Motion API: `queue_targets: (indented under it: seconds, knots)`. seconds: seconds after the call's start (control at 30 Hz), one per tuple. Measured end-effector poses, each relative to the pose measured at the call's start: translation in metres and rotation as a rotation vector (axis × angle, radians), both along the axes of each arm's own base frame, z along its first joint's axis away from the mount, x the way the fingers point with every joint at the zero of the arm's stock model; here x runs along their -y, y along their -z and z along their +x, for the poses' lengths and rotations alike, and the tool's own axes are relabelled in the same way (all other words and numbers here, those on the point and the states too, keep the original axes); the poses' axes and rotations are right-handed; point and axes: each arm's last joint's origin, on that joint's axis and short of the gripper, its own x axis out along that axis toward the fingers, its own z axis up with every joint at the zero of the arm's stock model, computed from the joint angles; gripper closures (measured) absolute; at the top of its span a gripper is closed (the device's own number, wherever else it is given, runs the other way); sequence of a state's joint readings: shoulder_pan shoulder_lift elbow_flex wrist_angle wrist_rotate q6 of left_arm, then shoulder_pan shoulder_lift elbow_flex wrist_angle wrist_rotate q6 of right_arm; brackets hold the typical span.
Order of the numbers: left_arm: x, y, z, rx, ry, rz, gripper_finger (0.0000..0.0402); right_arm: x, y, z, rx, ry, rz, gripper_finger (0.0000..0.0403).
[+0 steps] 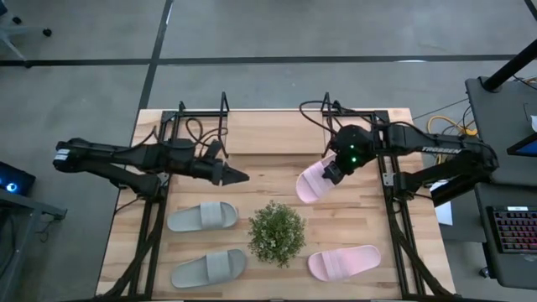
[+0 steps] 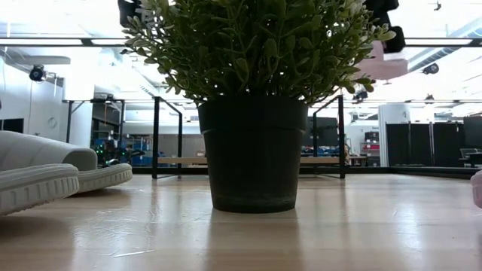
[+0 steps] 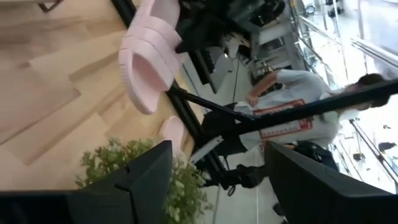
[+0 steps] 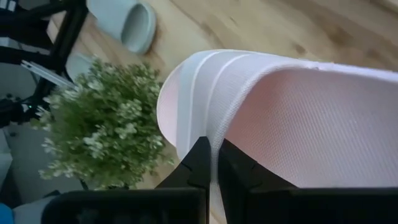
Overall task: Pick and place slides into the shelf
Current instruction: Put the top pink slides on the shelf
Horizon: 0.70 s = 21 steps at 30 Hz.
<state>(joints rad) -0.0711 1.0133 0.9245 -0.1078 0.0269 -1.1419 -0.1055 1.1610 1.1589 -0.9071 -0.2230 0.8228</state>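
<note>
My right gripper [image 1: 334, 172] is shut on a pale pink slide [image 1: 314, 182], held in the air to the right of the table's middle. The low view shows this slide [image 2: 380, 64] high up behind the plant. My left gripper [image 1: 243, 177] is open and touches nothing; it hovers left of the middle and points at the held slide [image 3: 149, 56]. Two grey slides [image 1: 201, 216] [image 1: 208, 268] and a second pink slide [image 1: 344, 262] lie flat on the table. The shelf [image 2: 181, 160] stands at the far edge. My right gripper pinches the pink slide between its two fingers on a thin edge [image 4: 214, 146], where a pale ribbed band meets a textured pink surface. The fingers come from above and from the far right, slanting down. The slide is lifted clear, tilted, with its free end [image 1: 304, 191] lower.
A bushy green plant [image 1: 277, 233] in a dark pot [image 2: 252, 154] stands at mid-table among the lying slides. Black frame rails [image 1: 151, 235] [image 1: 398, 226] run along both table sides. A person [image 3: 280, 93] is beyond the table's right side.
</note>
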Motion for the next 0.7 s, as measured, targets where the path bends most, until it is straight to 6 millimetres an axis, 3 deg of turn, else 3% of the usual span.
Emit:
queue_targets:
  seconds: [0.4,0.7]
  knots:
    - [-0.012,0.011,0.034,0.049,0.097,-0.03,0.0162,0.004,-0.026,0.033,0.058,-0.069,-0.041,0.0394]
    - [-0.012,0.017,0.042,0.046,0.124,-0.034,0.0162,0.006,-0.045,0.053,0.061,-0.121,-0.084,0.0394]
